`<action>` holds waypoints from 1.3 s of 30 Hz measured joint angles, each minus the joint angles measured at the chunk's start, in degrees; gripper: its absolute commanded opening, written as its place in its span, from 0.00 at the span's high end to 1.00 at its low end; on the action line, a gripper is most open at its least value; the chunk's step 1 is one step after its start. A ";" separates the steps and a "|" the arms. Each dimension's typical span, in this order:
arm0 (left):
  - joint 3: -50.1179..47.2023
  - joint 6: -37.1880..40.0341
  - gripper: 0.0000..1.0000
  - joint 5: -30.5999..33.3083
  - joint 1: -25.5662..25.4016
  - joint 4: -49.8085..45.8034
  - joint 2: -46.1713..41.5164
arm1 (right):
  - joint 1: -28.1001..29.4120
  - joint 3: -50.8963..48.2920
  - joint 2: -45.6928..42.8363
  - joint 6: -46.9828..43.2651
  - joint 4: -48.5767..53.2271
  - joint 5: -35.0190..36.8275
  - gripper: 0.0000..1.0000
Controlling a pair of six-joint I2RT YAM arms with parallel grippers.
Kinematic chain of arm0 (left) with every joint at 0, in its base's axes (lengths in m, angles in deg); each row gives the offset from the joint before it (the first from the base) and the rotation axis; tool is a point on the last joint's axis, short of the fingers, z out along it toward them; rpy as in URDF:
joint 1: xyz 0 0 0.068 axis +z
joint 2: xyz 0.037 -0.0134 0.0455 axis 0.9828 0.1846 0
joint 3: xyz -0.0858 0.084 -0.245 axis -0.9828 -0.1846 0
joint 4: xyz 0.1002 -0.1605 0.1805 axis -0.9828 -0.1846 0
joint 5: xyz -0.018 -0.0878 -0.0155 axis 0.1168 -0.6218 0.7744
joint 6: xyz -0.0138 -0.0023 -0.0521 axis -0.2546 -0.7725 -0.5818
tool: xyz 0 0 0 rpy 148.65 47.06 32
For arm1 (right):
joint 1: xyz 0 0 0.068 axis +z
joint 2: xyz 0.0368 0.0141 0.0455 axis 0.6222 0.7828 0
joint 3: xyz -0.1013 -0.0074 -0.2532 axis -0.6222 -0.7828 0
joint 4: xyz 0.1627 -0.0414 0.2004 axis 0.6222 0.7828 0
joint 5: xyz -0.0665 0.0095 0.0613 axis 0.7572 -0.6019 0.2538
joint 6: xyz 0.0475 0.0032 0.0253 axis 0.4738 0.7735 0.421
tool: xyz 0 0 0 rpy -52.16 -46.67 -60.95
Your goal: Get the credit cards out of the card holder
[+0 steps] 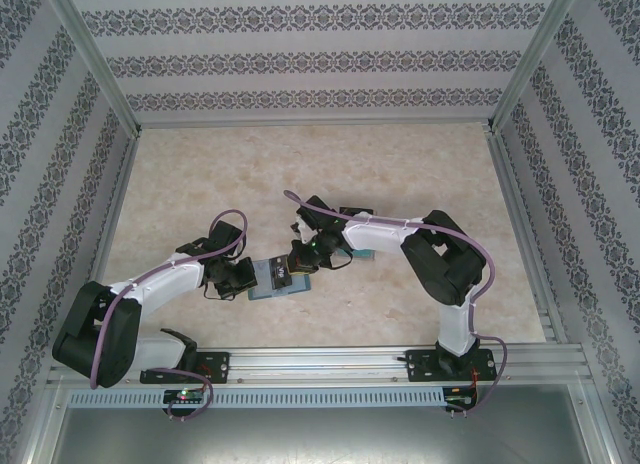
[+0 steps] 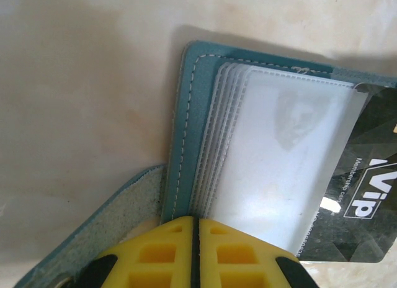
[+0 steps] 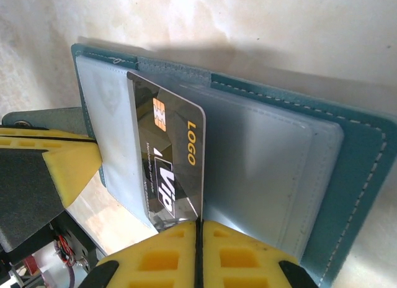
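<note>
– Marbled tabletop (image 1: 300,164). Item: holder (image 2: 186,126), lying open between the arms. Tools?
– Left tool (image 2: 195,229) shut on holder's edge; right tool (image 3: 197,229) shut on black card (image 3: 170,157), partly out of its sleeve. Risk: thin grip slips, or holder drags along.

I see left arm (image 1: 165,281) and right arm (image 1: 380,234) white-shelled with black joints, purple cable (image 1: 228,218) looped behind left pincer (image 2: 196,221) and right pincer (image 3: 198,225), yellow square-recessed pads (image 2: 164,257).
</note>
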 measured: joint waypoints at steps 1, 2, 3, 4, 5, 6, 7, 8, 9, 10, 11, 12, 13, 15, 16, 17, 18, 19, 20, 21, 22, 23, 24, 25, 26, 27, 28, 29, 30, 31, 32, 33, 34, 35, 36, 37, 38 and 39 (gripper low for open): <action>0.00 0.00 1.00 -0.04 0.00 0.00 0.00 | 0.20 0.13 0.11 0.00 0.02 0.02 0.98; 0.00 0.02 1.00 -0.07 0.00 0.00 0.00 | 0.37 0.37 0.26 0.00 0.00 -0.02 0.95; 0.00 0.02 1.00 -0.07 0.00 0.00 0.04 | 0.66 0.70 0.48 0.04 0.00 0.00 0.91; 0.00 0.00 1.00 -0.09 0.00 0.00 0.04 | 1.03 1.03 0.74 0.04 -0.04 0.00 0.90; 0.00 0.02 1.00 -0.09 0.00 0.09 0.07 | 1.14 1.16 0.90 0.07 -0.22 -0.02 0.89; 0.00 0.00 1.00 -0.15 0.00 0.15 0.11 | 1.46 1.27 1.01 0.11 -0.44 -0.04 0.88; 0.00 0.02 1.00 -0.26 0.00 0.17 0.13 | 1.49 1.29 1.14 0.31 -0.76 -0.15 0.87; 0.00 0.00 1.00 -0.28 0.00 0.22 0.15 | 1.68 1.36 1.27 0.33 -0.96 -0.20 0.86; 0.00 0.00 1.00 -0.28 0.00 0.22 0.15 | 1.75 1.44 1.44 0.48 -1.31 -0.22 0.85; 0.00 0.02 1.00 -0.31 0.00 0.22 0.15 | 1.75 1.62 1.70 0.57 -1.51 -0.28 0.85; 0.00 0.02 1.00 -0.31 0.00 0.22 0.15 | 1.75 1.73 1.95 0.61 -1.75 -0.48 0.84; 0.00 0.00 1.00 -0.31 0.00 0.22 0.15 | 1.75 1.84 2.23 0.72 -2.16 -0.63 0.84; 0.00 0.00 1.00 -0.31 0.00 0.22 0.15 | 1.75 1.86 2.54 0.79 -2.58 -0.70 0.84; 0.00 0.00 1.00 -0.31 0.00 0.22 0.17 | 1.75 1.86 3.04 0.92 -3.04 -0.92 0.84; 0.00 0.02 1.00 -0.33 0.00 0.24 0.22 | 1.75 1.86 3.28 0.96 -3.19 -0.98 0.84; 0.00 0.00 1.00 -0.33 0.00 0.24 0.24 | 1.75 1.86 3.41 1.01 -3.32 -1.07 0.84; 0.00 0.00 1.00 -0.33 0.00 0.24 0.24 | 1.73 1.86 3.52 1.25 -3.65 -1.07 0.84; 0.00 0.00 1.00 -0.33 0.00 0.24 0.24 | 1.73 1.86 3.58 1.60 -4.07 -1.09 0.83; 0.00 0.02 1.00 -0.33 0.00 0.24 0.24 | 1.73 1.86 3.63 1.86 -4.37 -1.09 0.82; 0.00 0.02 1.00 -0.33 0.00 0.24 0.24 | 1.73 1.84 3.63 2.10 -4.79 -1.11 0.82; 0.00 0.00 1.00 -0.35 0.00 0.26 0.26 | 1.73 1.77 3.63 2.38 -5.33 -1.20 0.81; 0.00 0.00 1.00 -0.35 0.00 0.26 0.26 | 1.70 1.68 3.63 2.54 -5.73 -1.29 0.81; 0.00 0.00 1.00 -0.44 0.00 0.26 0.26 | 1.70 1.51 3.63 2.93 -6.34 -1.33 0.81; 0.00 0.00 1.00 -0.46 0.00 0.26 0.26 | 1.68 1.20 3.63 3.34 -6.99 -1.49 0.80; 0.00 0.00 1.00 -0.46 0.00 0.26 0.26 | 1.68 0.94 3.67 3.56 -7.61 -1.64 0.80; 0.00 0.00 1.00 -0.46 0.00 0.26 0.26 | 1.68 0.74 3.78 3.87 -8.04 -1.84 0.80; 0.00 0.00 1.00 -0.46 0.00 0.26 0.26 | 1.68 0.57 3.96 4.15 -8.59 -2.12 0.80; 0.00 0.00 1.00 -0.46 0.00 0.26 0.26 | 1.68 0.50 4.17 4.42 -8.90 -2.34 0.80; 0.00 0.00 1.00 -0.46 0.00 0.26 0.26 | 1.68 0.50 4.50 4.66 -9.22 -2.60 0.80; 0.00 0.00 1.00 -0.48 0.00 0.26 0.26 | 1.68 0.50 4.83 4.83 -9.55 -2.73 0.80; 0.00 0.00 1.00 -0.48 0.00 0.28 0.26 | 1.68 0.50 5.05 4.98 -9.77 -2.84 0.80; 0.00 0.02 1.00 -0.48 0.00 0.28 0.26 | 1.68 0.50 5.16 5.07 -10.01 -3.15 0.80; 0.00 0.02 1.00 -0.48 0.00 0.28 0.26 | 1.66 0.50 5.18 5.20 -10.23 -3.28 0.79; 0.00 0.00 1.00 -0.48 0.00 0.28 0.26 | 1.62 0.50 5.18 5.25 -10.40 -3.34 0.77; 0.00 0.02 1.00 -0.48 0.00 0.28 0.26 | 1.55 0.50 5.22 5.40 -10.64 -3.54 0.77; 0.00 0.02 1.00 -0.48 0.00 0.28 0.26 | 1.40 0.50 5.31 5.42 -10.86 -3.72 0.78; 0.00 0.00 1.00 -0.48 0.00 0.28 0.26 | 1.38 0.50 5.42 5.44 -11.08 -3.89 0.79; 0.00 0.00 1.00 -0.48 0.00 0.28 0.26 | 1.31 0.50 5.57 5.51 -11.28 -4.09 0.80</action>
